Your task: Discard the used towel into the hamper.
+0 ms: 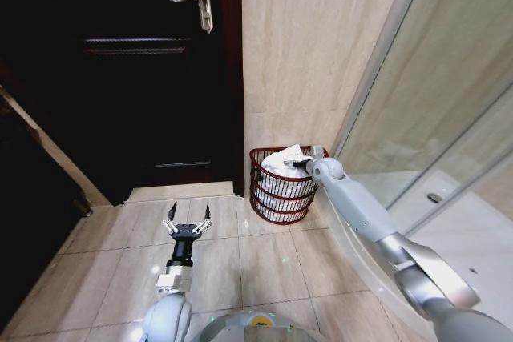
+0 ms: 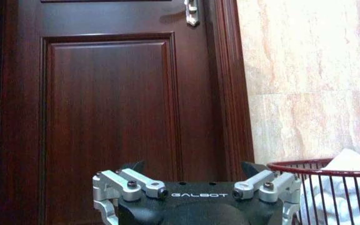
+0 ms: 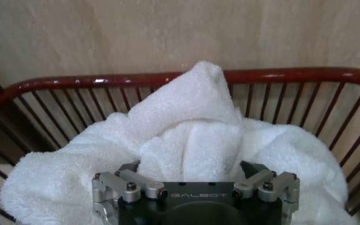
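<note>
Where the tiled floor point(image 1: 264, 266) meets the beige wall point(image 1: 321, 54), the hamper point(image 1: 264, 198) stands against the wall base, and it serves as the reference for all positions below. On the hamper's left side, the dark wooden door point(image 1: 120, 78) fills the wall, with its frame edge just beside the hamper and its metal handle point(image 1: 200, 2) high above hamper level. On the hamper's right side, the glass shower screen point(image 1: 449, 118) runs outward from the wall, its lower edge passing close to the hamper. Open floor lies in front of the hamper and toward the door.

The right arm point(image 1: 377, 230) reaches along the shower screen to the hamper's top. The white towel point(image 3: 186, 140) lies inside the hamper, bunched up, with one fold standing higher than the red-brown rim point(image 3: 292, 74) at the back. The towel presses against the wire bars on both sides.

The right gripper point(image 3: 189, 164) sits over the hamper opening. A vertical fold of towel passes between its fingers point(image 3: 258, 168), and the fingers stand wide apart with the cloth filling the gap. They do not clamp the cloth but merely rest around it.

The left gripper point(image 1: 189, 215) hangs above open floor, in front of the hamper toward the door side, well apart from it. Its fingers point(image 1: 171, 212) are spread wide and contact nothing.
</note>
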